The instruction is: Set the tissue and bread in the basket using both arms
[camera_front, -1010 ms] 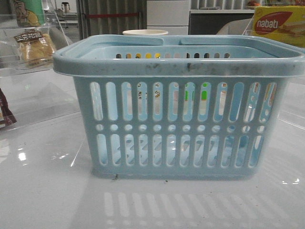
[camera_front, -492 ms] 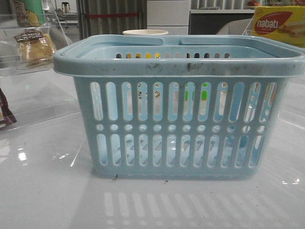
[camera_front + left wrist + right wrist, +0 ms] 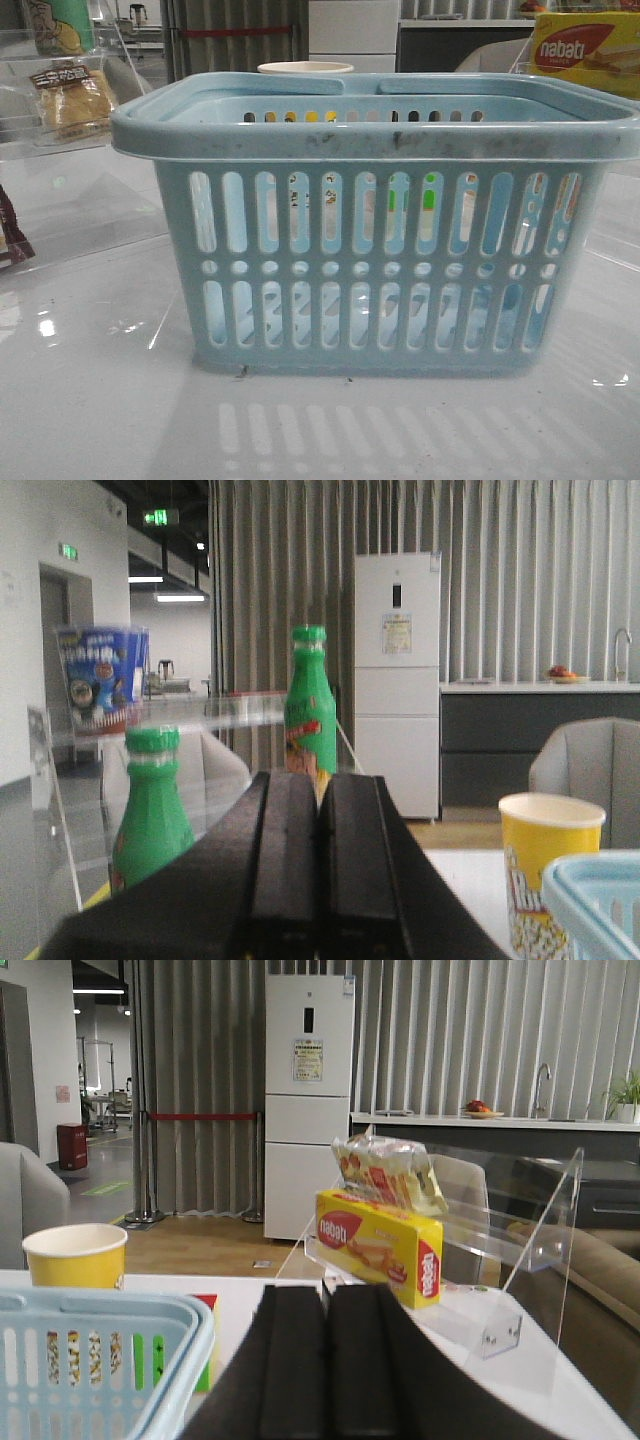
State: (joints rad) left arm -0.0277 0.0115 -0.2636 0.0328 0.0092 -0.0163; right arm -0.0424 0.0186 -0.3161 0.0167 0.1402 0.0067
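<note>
The bread (image 3: 72, 101) sits far left on a clear acrylic shelf (image 3: 60, 150), well apart from the basket (image 3: 375, 215); it looks light and squashy in slippery wrap, best pinched gently across the middle. The tissue is nowhere visible, perhaps hidden behind the basket wall. The left gripper (image 3: 318, 865) and right gripper (image 3: 327, 1360) are both pressed closed, holding nothing

Bright overhead light, glare on table (image 3: 90, 400); wrist views slightly soft.
</note>
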